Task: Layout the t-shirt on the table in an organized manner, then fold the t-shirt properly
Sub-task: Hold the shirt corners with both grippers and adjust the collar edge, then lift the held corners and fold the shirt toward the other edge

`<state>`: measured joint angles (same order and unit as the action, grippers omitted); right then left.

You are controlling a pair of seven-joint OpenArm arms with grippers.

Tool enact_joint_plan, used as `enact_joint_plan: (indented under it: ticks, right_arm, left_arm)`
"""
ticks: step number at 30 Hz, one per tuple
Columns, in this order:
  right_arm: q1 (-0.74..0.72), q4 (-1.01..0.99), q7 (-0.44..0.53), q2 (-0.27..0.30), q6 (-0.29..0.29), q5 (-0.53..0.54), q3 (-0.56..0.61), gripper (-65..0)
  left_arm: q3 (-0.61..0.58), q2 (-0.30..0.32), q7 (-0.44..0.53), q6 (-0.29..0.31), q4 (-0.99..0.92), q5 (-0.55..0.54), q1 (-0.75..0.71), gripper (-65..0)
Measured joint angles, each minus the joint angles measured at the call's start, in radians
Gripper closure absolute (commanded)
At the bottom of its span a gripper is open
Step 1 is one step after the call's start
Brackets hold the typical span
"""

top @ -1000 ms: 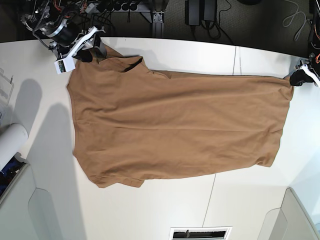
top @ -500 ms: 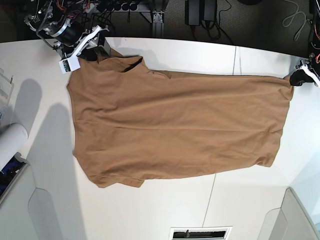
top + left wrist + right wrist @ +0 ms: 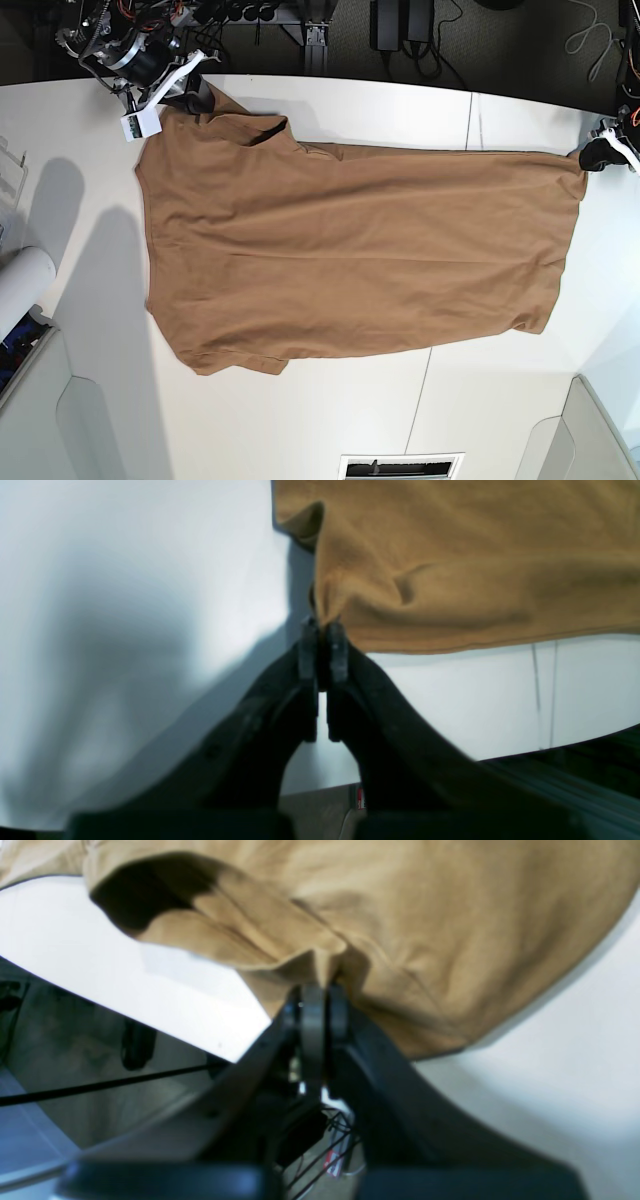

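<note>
- T-shirt [image 3: 350, 260] lies spread flat on the table [image 3: 490, 400], collar end toward the base view's left, hem end toward its right.
- Right gripper [image 3: 320, 995]: jaws clamped on a bunched fold of shirt fabric at the table's far edge, near the collar.
- Left gripper [image 3: 322, 635]: jaws pinched together on the shirt's hem corner.
- Thin seam crosses the tabletop.

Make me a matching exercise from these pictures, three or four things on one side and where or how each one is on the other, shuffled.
Things:
1. t-shirt
2. left pincer
3. right pincer
4. table

States:
A. white, under everything
B. shut on the shirt's corner at the base view's right edge
C. spread flat, tan-brown
D. shut on the shirt near the neckline, base view's top left

Pairs: 1-C, 2-B, 3-D, 4-A
</note>
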<state>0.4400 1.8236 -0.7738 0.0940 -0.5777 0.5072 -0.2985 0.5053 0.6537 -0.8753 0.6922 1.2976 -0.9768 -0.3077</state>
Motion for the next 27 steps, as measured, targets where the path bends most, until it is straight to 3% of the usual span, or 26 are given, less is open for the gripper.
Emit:
enact_joint_plan:
  ticks: [9,27]
  right_arm:
    - [-0.02,0.06,-0.005,0.0,0.001,-0.004,-0.055,0.0]
    - [-0.241,0.055,-0.015,-0.003,-0.002,-0.006,-0.074,0.0]
  left_arm:
    - [0.0,0.069,-0.008,0.0,0.0,-0.009,-0.002,0.0]
    - [-0.01,0.081,0.021,0.001,0.0,0.047,0.101,0.0]
